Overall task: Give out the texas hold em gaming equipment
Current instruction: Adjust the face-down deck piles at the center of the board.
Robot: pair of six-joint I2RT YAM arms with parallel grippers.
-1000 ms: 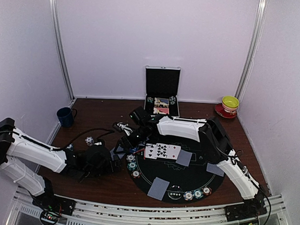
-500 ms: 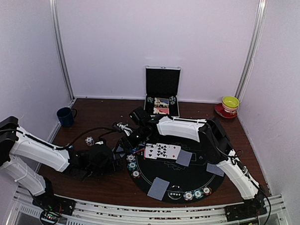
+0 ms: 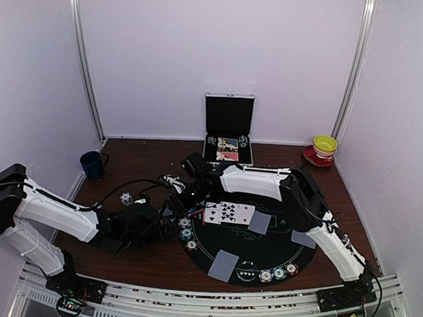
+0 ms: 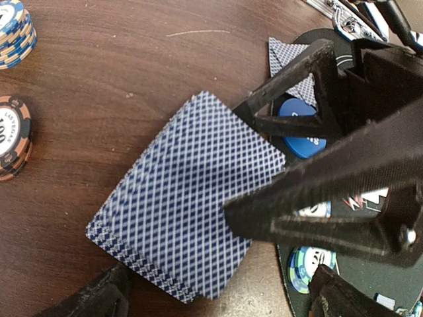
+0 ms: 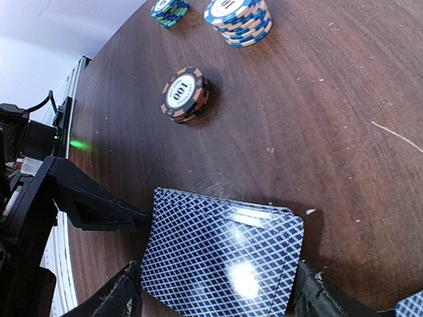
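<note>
**Off the mat's left edge, two claws close round one deck**

Just off the left edge of the black mat point(image 3: 263, 253), on the bare wood of the table point(image 3: 148, 163), lies the deck point(image 4: 178, 205) of blue-backed cards. It is face down and slightly fanned. The right claw point(image 5: 221, 290) straddles it, one finger hard by each short end. Whether the pads press on the cards I cannot tell. The left claw point(image 4: 218, 297) hangs released at the same spot, jaws spread wide, with its fingers well apart beside the deck.

A blue button point(image 4: 301, 132) sits at the mat's left edge just beside the deck, partly under a finger of the right claw. A teal chip point(image 4: 307, 267) lies on the mat close by.

On the wood toward the table's left edge stand a brown stack point(image 5: 185, 94) marked 100, a blue-and-tan stack point(image 5: 239, 20) and a green stack point(image 5: 170, 10), all apart from the deck.

On the mat, face-up cards point(image 3: 229, 213) lie in a row near its far edge. Face-down cards point(image 3: 224, 265) lie at its near edge, middle and right edge. A few chips point(image 3: 276, 274) line the near edge.

The open silver case point(image 3: 229, 128) stands at the table's far edge and the dark blue mug point(image 3: 92, 164) by its left edge. A yellow cup point(image 3: 325, 142) on a red saucer point(image 3: 313, 157) sits at the far right corner.
</note>
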